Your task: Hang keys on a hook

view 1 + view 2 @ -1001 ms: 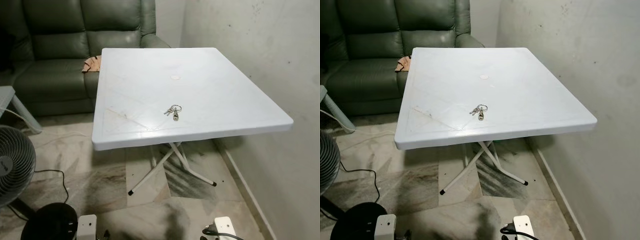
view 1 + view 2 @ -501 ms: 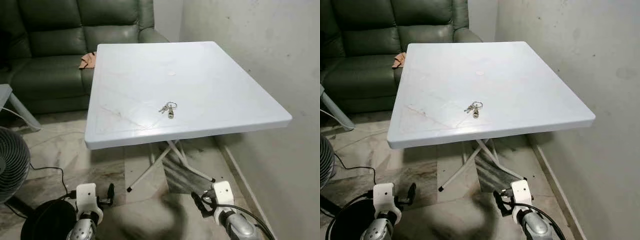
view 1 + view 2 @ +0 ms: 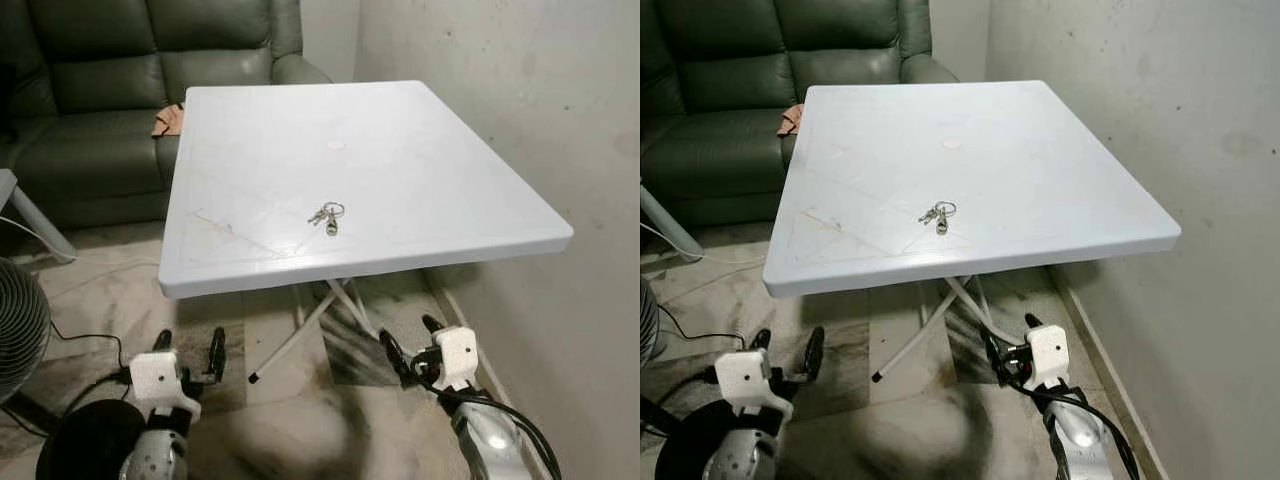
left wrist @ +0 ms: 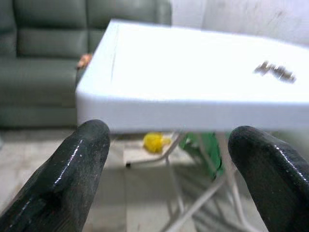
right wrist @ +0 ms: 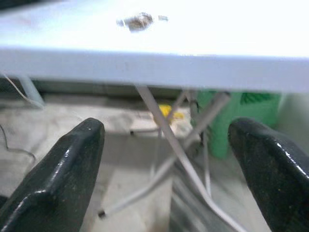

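Left eye view: a small bunch of metal keys on a ring [image 3: 325,215] lies flat on the white plastic folding table [image 3: 450,190], near the front edge and roughly mid-width, loose and unobstructed. No hook can be made out in any view; its location cannot be told.

Left end effector [image 3: 188,352] and right end effector [image 3: 405,352] are both raised below the table's front edge, fingers spread apart and holding nothing. Judged, this is a pre-reach posture: released jaws pointed at the table so either arm can rise over the edge. The right sits nearer the keys and looks the likelier to take them.

Grey-green leather sofa [image 3: 90,90] stands behind the table, plain wall [image 3: 520,80] to the right.
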Controlling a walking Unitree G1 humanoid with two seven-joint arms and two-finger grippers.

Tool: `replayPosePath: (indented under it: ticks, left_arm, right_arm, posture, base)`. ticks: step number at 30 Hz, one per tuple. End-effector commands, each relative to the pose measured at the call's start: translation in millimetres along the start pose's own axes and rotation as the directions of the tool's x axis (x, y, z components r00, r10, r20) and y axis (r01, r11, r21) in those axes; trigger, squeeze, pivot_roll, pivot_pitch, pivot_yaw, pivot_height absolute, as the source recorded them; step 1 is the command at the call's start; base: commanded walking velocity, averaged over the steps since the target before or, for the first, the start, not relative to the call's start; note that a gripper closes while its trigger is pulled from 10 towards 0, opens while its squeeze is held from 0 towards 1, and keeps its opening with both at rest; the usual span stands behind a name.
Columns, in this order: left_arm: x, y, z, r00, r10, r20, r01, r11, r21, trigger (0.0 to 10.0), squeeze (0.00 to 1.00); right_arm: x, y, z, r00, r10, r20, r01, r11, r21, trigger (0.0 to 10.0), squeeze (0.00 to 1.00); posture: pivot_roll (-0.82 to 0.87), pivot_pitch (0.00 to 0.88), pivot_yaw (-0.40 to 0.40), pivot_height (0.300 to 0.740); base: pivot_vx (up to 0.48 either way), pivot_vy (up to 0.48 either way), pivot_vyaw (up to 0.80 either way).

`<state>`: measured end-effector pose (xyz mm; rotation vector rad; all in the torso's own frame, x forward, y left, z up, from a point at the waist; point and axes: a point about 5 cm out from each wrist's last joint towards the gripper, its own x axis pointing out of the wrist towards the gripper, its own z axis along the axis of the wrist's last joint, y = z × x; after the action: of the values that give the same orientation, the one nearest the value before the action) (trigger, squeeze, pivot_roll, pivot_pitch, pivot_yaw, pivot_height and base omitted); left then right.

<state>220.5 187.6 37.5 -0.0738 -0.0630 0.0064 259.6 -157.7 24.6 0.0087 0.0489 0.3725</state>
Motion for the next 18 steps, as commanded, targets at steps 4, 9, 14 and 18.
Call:
replayPosePath:
  ticks: [4, 9, 14, 18]
  left_arm:
    - [6.6, 1.7, 20, 0.999, 0.045, 0.028, -0.044, 0.999, -0.023, 10.0, 0.0]
    - [10.5, 4.4, 31, 0.998, 0.059, 0.03, -0.058, 0.998, -0.033, 10.0, 0.0]
    - [16.5, 10.8, 43, 0.997, 0.074, 0.025, -0.074, 0.997, -0.004, 10.0, 0.0]
    - [17.5, 9.4, 46, 0.997, 0.072, 0.027, -0.072, 0.997, 0.012, 10.0, 0.0]
  right_arm:
    - [7.4, 2.7, 22, 0.997, 0.004, 0.074, -0.004, 1.0, -0.004, 10.0, 1.0]
    - [13.1, 3.9, 39, 0.993, 0.004, 0.119, -0.004, 1.0, 0.003, 10.0, 0.0]
    - [20.6, 3.7, 62, 0.982, -0.01, 0.186, 0.006, 1.0, 0.022, 10.0, 0.0]
    - [18.2, 3.5, 62, 0.987, -0.007, 0.163, 0.01, 1.0, -0.018, 10.0, 0.0]
  posture:
    - [-0.06, 0.0, -0.019, 0.74]
    - [-0.06, 0.0, -0.015, 0.74]
    - [-0.06, 0.0, -0.015, 0.74]
    - [-0.06, 0.0, -0.016, 0.74]
  base:
    - [0.0, 0.0, 0.0]
    - [0.0, 0.0, 0.0]
    - [0.0, 0.0, 0.0]
    - [0.0, 0.0, 0.2]
